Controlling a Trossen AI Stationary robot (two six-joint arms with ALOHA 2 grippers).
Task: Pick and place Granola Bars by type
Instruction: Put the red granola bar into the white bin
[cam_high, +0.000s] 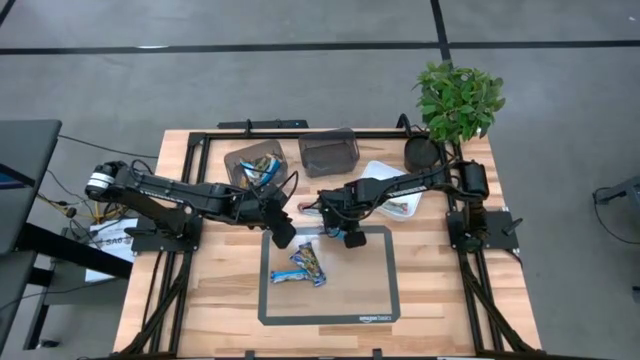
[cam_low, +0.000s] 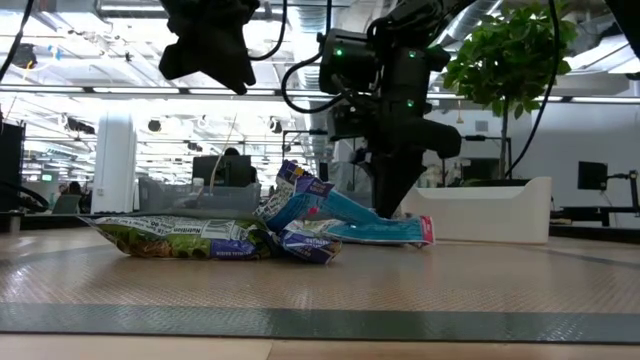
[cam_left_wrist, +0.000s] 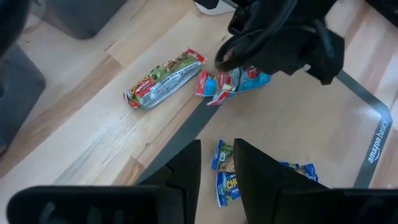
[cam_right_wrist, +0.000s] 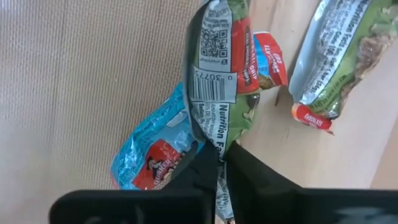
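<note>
My right gripper (cam_right_wrist: 222, 163) is shut on a green-and-red wrapped bar (cam_right_wrist: 214, 68) at the mat's far edge (cam_high: 340, 236). Under that bar lies a light-blue bar (cam_right_wrist: 155, 149), and a green bar (cam_right_wrist: 339, 56) rests flat on the wood beside it. My left gripper (cam_left_wrist: 217, 165) hangs raised just to the left (cam_high: 283, 233), open by a narrow gap and empty. Below it, a small cluster of blue bars (cam_high: 300, 265) lies on the mat. In the low view the bars form one low heap (cam_low: 290, 232). My right gripper pinches the green-and-red bar between its two fingers partway along. The bar runs on straight ahead of the fingers, its barcode side toward the wrist camera. Its far end (cam_right_wrist: 217, 15) reaches past the light-blue bar; whether it is lifted clear, I cannot tell.
Two dark bins stand at the far side: one (cam_high: 250, 165) has bars in it, the other (cam_high: 327, 152) sits beside it. A white tray (cam_high: 392, 192) lies under the right arm, and a potted plant (cam_high: 458, 98) stands at the far right corner. The grey-framed mat (cam_high: 380, 300) has bare room at its near part.
</note>
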